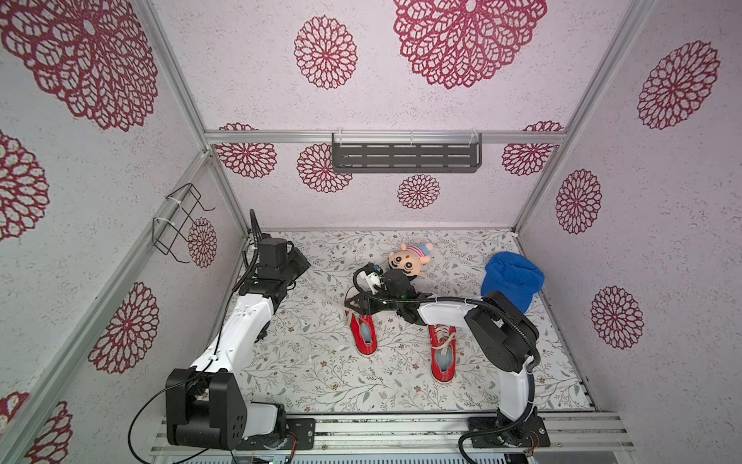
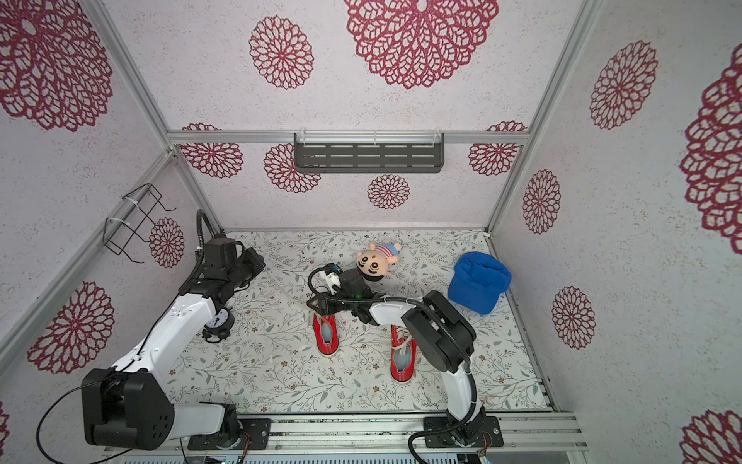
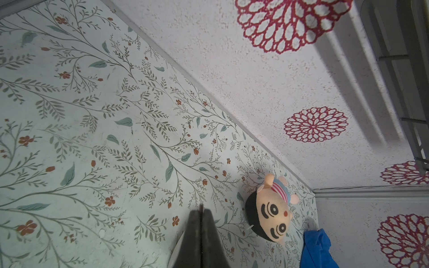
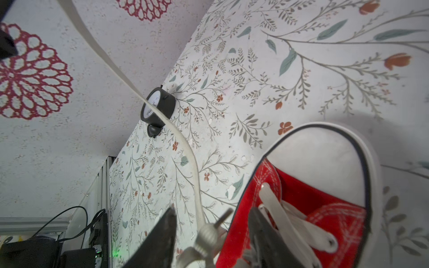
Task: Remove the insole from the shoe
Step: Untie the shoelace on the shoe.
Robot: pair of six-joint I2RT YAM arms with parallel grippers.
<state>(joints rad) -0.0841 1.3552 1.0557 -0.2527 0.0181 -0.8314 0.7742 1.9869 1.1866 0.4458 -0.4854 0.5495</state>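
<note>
Item: pale grey insole (image 1: 364, 331), lying inside the red canvas lace-up sneaker (image 1: 367, 348) on the floral tabletop (image 1: 305, 377).
Handling: likely light, soft and bending readily; the heel edge is offering the best hold.
Right gripper (image 4: 212, 232): hovering with jaws apart around the white lace (image 4: 196, 181).
Left gripper (image 3: 201, 212): holding up the white lace with jaws pressed together.

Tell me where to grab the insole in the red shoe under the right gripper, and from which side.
Probably the heel end of the insole, from straight above: only that part shows through the open collar of the shoe, while the front lies hidden under laces and the right gripper. Pinch its rear edge.
</note>
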